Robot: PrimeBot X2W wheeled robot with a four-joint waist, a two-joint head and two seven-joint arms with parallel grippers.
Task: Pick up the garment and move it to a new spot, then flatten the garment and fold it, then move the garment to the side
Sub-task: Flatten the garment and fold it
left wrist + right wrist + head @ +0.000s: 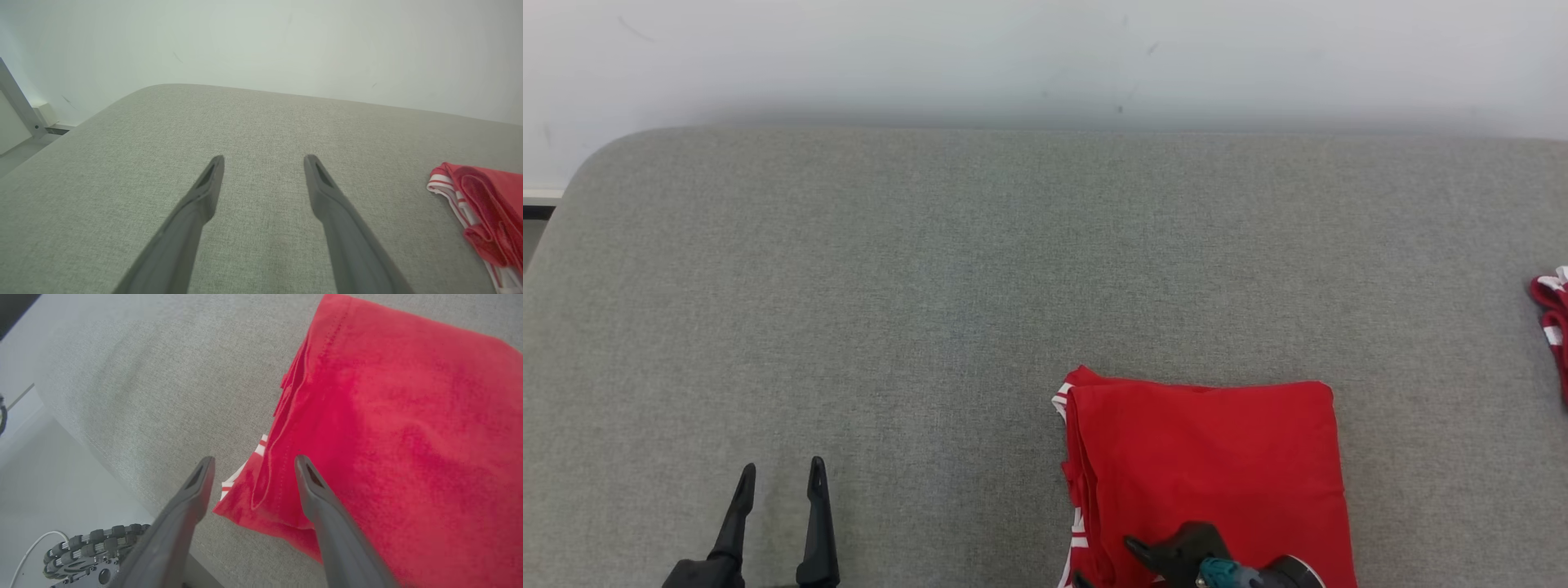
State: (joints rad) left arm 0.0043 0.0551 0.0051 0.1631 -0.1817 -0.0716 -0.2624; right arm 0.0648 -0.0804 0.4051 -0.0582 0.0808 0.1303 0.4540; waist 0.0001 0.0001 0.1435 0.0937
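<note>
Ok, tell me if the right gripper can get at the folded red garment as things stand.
Probably yes. The right gripper hangs open over a corner of the garment, with one finger above the cloth and the other above the grey surface beside it. Nothing lies between them.

The left gripper (782, 467) is made up of two long black fingers (737, 514), tapered to slim tips. A shallow slot is cut into the inner face of each matte dark grey finger near its tip; the right gripper (254, 459) is built alike. A teal fitting (1215, 573) is set beside a rounded black housing (1294, 569) at the right wrist. A ring of dark segmented links (94, 539) and a thin white cable (28, 547) are seen low on the body.
</note>
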